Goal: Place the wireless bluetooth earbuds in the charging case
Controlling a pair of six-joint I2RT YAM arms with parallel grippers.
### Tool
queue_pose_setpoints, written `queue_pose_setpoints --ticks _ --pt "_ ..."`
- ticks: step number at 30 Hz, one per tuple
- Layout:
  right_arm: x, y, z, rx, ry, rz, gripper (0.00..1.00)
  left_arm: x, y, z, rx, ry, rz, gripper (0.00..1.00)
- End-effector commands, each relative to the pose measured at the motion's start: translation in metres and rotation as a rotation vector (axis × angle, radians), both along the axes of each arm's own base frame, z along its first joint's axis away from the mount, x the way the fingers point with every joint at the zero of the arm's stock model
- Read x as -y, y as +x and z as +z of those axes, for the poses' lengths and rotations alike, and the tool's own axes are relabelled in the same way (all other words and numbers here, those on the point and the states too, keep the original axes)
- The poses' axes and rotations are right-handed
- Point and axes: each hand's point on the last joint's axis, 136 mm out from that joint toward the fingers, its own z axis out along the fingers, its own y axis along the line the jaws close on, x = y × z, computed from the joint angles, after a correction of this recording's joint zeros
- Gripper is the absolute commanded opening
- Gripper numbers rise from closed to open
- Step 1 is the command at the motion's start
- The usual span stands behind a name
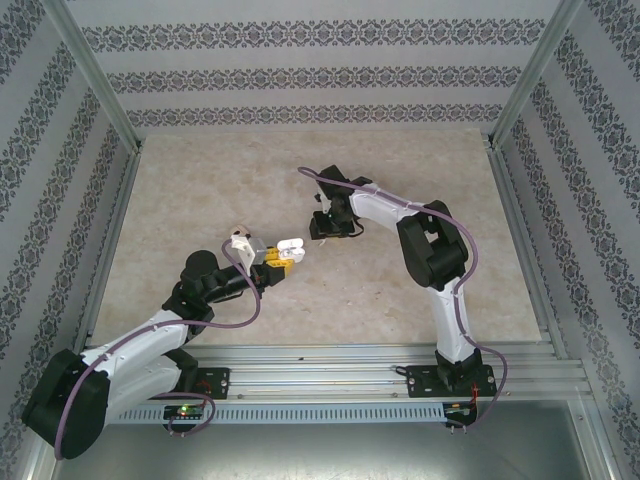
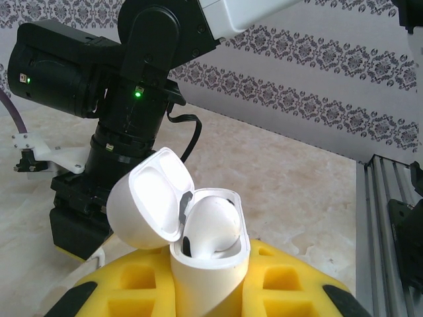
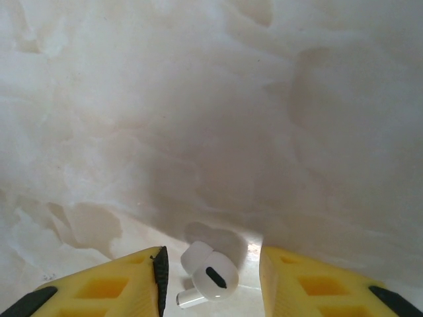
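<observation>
Gripping charging case [image 2: 210,267], lid up: left end effector [image 2: 211,294] | seated earbud [image 2: 211,224] lower half hidden | right end effector [image 3: 211,267] spread astride loose earbud [image 3: 210,279], fingers [image 3: 112,290] cropped

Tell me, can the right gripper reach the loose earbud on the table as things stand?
Probably yes. The earbud lies on the table between the open fingers of the right gripper, and nothing stands in between.

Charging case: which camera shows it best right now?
Left wrist view: the glossy white rounded plastic charging case sits centred and close, lid open, one small white plastic earbud seated inside. The top external view shows the case small and distant.
</observation>
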Motion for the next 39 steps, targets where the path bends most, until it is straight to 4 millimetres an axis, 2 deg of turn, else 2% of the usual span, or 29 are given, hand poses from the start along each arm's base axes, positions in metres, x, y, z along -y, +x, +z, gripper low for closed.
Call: queue_pose_setpoints --ticks 1,9,13,20,24,31,39 --pt "-0.003 -0.01 -0.013 -0.03 -0.056 0.035 0.42 0.001 0.001 0.004 0.016 0.003 0.0 0.0" --pt "-0.005 -0.015 -0.02 -0.025 -0.139 0.079 0.38 -0.001 -0.001 0.004 0.017 0.006 0.003 0.0" --pt "-0.007 -0.017 -0.022 -0.025 -0.163 0.106 0.29 -0.002 -0.003 0.007 0.024 0.009 0.007 0.0" --pt "-0.009 -0.019 -0.009 0.015 -0.198 0.143 0.22 -0.005 -0.005 0.007 0.027 0.013 0.017 0.0" --pt "-0.005 -0.018 0.012 0.077 -0.235 0.17 0.2 -0.005 -0.006 0.008 0.029 0.011 0.017 0.0" --pt "0.009 -0.024 0.069 0.218 -0.339 0.283 0.19 -0.003 -0.008 0.011 0.037 0.011 -0.004 0.0" --pt "0.03 -0.048 0.136 0.35 -0.44 0.412 0.19 0.002 -0.009 0.012 0.028 0.015 -0.043 0.0"
